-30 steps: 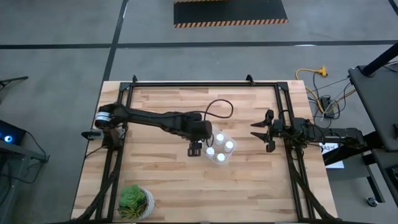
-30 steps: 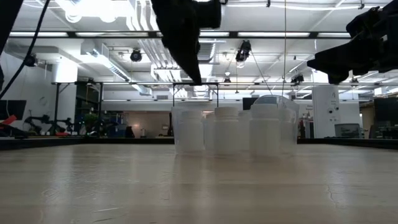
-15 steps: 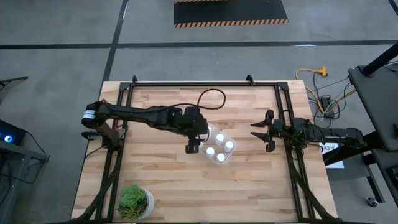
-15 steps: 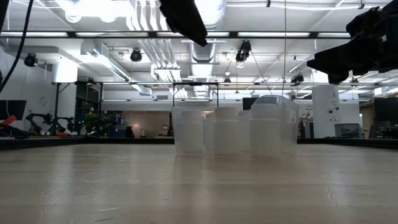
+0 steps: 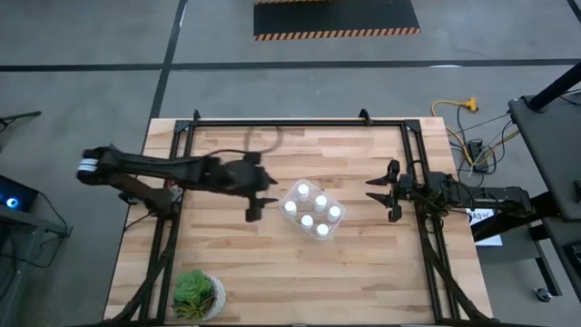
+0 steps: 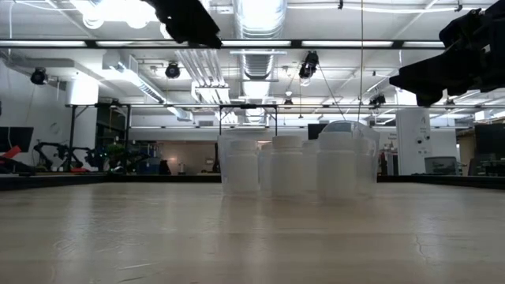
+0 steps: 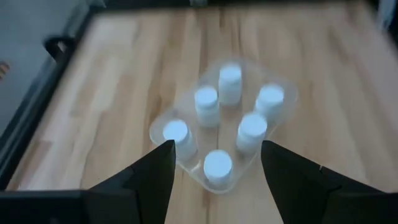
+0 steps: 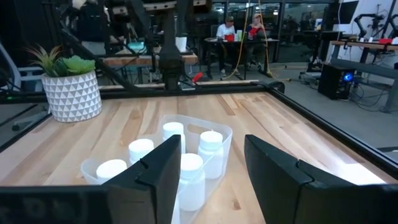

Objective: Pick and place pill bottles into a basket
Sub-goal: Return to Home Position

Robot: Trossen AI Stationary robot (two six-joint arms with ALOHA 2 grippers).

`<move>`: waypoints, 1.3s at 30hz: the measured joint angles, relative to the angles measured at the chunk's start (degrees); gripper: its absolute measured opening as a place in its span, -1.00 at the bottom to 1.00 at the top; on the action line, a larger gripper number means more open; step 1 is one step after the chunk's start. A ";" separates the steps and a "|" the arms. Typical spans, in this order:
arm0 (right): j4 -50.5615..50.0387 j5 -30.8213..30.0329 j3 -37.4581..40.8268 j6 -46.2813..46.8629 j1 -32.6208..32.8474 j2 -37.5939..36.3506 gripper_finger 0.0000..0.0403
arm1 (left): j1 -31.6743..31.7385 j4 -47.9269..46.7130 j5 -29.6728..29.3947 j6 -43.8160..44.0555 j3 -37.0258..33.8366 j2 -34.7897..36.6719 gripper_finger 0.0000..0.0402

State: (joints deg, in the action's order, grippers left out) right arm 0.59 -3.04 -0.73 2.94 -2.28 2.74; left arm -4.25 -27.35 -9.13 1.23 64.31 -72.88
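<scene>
All six bottles (image 7: 252, 124) stand upright, caps up, inside the basket (image 8: 226, 138), which sits slightly right of centre on the table (image 5: 363, 272). None is visible loose on the wood, so the placing looks finished. The left gripper (image 5: 253, 211) is just left of the basket and clear of it. In the low view it hangs high above the table. Its fingers are spread, with nothing between them. The right gripper (image 5: 370, 190) is parked near the right edge, well apart from the basket, raised, also spread and empty. A plant (image 5: 195, 292) sits at the near left corner, away from the work. On handling, the bottles look like light, stiff plastic with smooth round walls. They would likely roll if tipped and could slip in a loose pinch. The best hold is probably from straight above, across the cap or the shoulder just under it, fingers on opposite sides. They are packed close, some nearly touching, so there is little room for fingers between neighbours; an outer bottle would be the easier pick. The basket looks thin-walled and light. A nudge on its rim would likely slide it, and the clear walls are hard to judge from the side. If it had to be moved, a long wall seems the place to grip.
</scene>
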 joint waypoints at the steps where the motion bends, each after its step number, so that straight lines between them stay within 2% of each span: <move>1: 0.00 0.03 0.00 -0.01 0.01 0.00 -0.17 | 0.00 2.49 0.00 0.54 -2.45 2.64 0.09; 7: -0.02 -0.01 0.00 -0.09 0.00 0.00 -0.17 | 0.07 15.31 -4.64 6.23 -16.11 18.15 0.09; 11: -0.01 0.01 0.00 -0.09 0.00 -0.02 -0.17 | 0.11 18.20 -5.99 7.41 -22.70 26.40 0.09; 17: -0.02 0.01 0.00 -0.08 0.00 -0.02 -0.17 | 0.07 19.20 -5.86 7.73 -29.40 33.09 0.09; 22: -0.03 0.01 0.00 -0.04 0.00 -0.02 -0.17 | 0.07 23.30 -5.82 12.35 -34.23 35.78 0.09; 31: -0.03 0.01 0.00 -0.03 0.00 -0.02 -0.17 | 0.11 62.40 -5.84 10.18 -48.39 42.46 0.09; 36: -0.03 0.01 0.00 -0.03 0.00 -0.02 -0.17 | 0.11 72.91 -5.88 10.37 -55.43 46.06 0.09; 39: -0.03 0.01 0.00 -0.09 0.00 -0.02 -0.17 | 0.11 77.04 -5.90 10.39 -58.79 50.70 0.09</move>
State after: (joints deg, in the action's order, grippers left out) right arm 0.56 -3.03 -0.73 2.85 -2.28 2.72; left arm -4.14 49.69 -15.02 11.62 5.52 -22.18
